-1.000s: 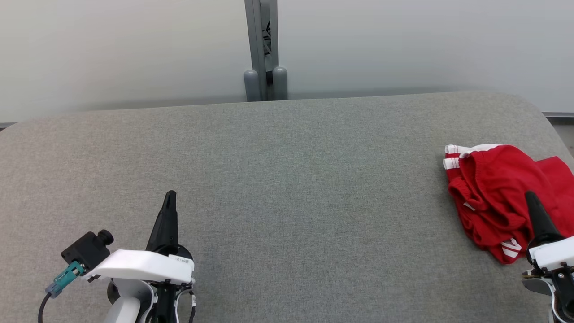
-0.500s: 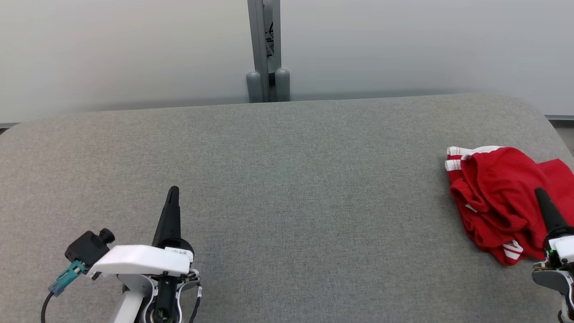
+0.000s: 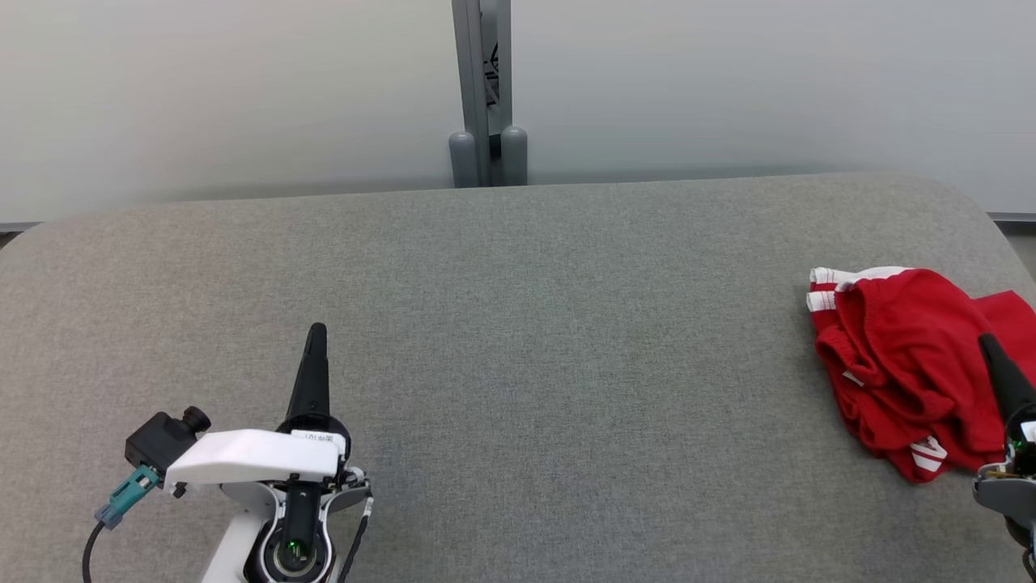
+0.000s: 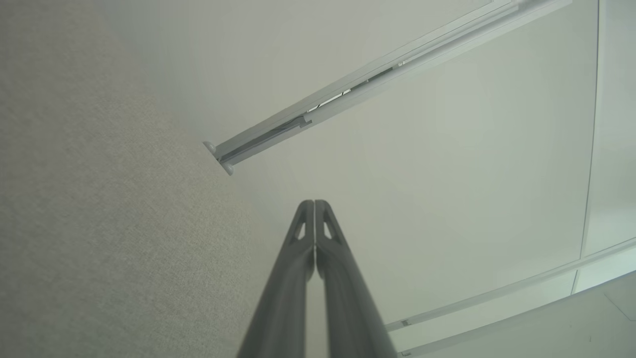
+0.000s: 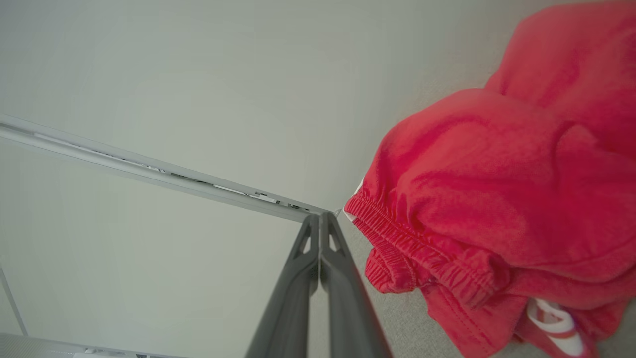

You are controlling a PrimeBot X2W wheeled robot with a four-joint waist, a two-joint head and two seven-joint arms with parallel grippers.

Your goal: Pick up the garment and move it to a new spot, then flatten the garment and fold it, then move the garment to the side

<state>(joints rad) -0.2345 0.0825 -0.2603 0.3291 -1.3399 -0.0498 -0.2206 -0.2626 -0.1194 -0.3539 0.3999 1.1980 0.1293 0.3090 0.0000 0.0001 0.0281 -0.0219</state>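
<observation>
The garment is a red piece of clothing with white stripes, lying crumpled at the far right of the grey padded table. In the right wrist view the garment bulks up just right of the fingers, elastic hem showing. My right gripper is shut, its tip over the garment's right part, holding nothing; its two fingers press together. My left gripper stands shut and empty over bare table at the lower left, fingers together.
A grey metal post with two rounded feet stands behind the table's far edge against a pale wall. The table's rounded right corner lies just beyond the garment.
The picture has drifted slightly, so the camera moved. Both arms have slid slightly higher in the view; the right gripper now shows less of its body at the right edge. The garment lies as before.
</observation>
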